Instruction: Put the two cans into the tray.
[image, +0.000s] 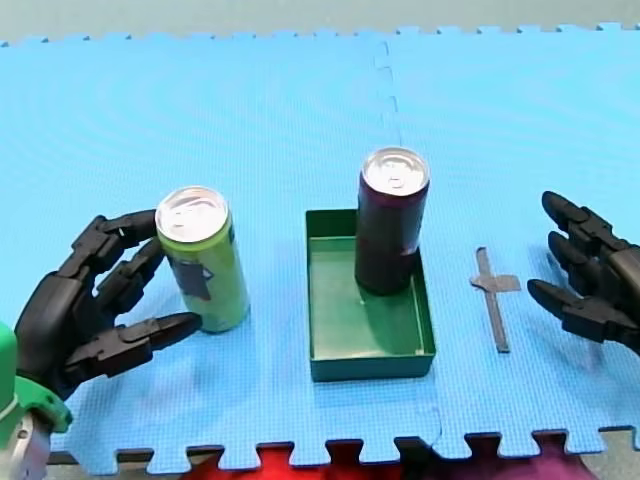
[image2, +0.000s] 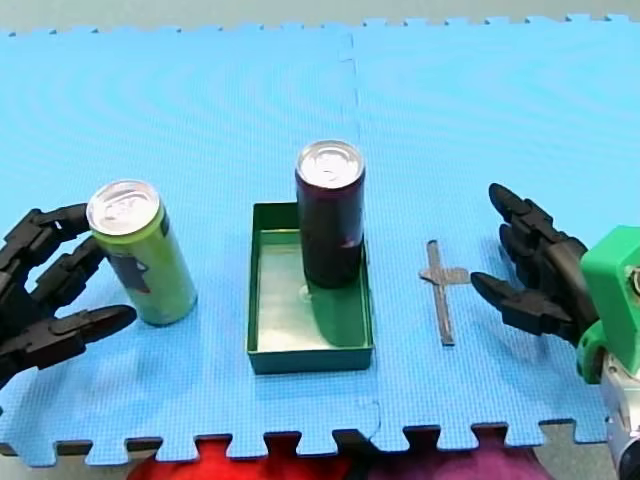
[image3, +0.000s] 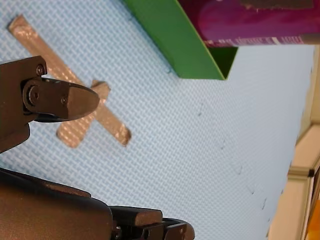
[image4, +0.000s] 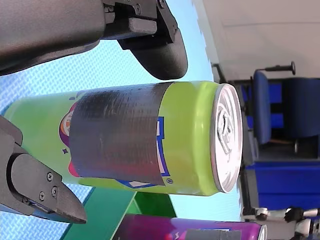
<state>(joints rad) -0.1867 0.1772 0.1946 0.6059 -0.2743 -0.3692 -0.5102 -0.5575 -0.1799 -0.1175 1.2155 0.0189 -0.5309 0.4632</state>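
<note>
A green can (image: 205, 265) with a grey tape patch stands upright on the blue mat, left of the green tray (image: 370, 365). My left hand (image: 150, 285) brackets it: fingers at its far left side, thumb near its base in front. In the second wrist view the green can (image4: 150, 135) lies between the fingers, which are not closed on it. A dark purple can (image: 392, 225) stands upright in the far end of the tray. My right hand (image: 545, 250) is over the mat to the right of the tray and holds nothing.
A grey tape cross (image: 493, 290) is stuck on the mat between the tray and the right hand; the first wrist view has this tape cross (image3: 75, 110) beside a tray corner (image3: 170, 40). The mat's jagged front edge (image: 330, 450) runs close below the tray.
</note>
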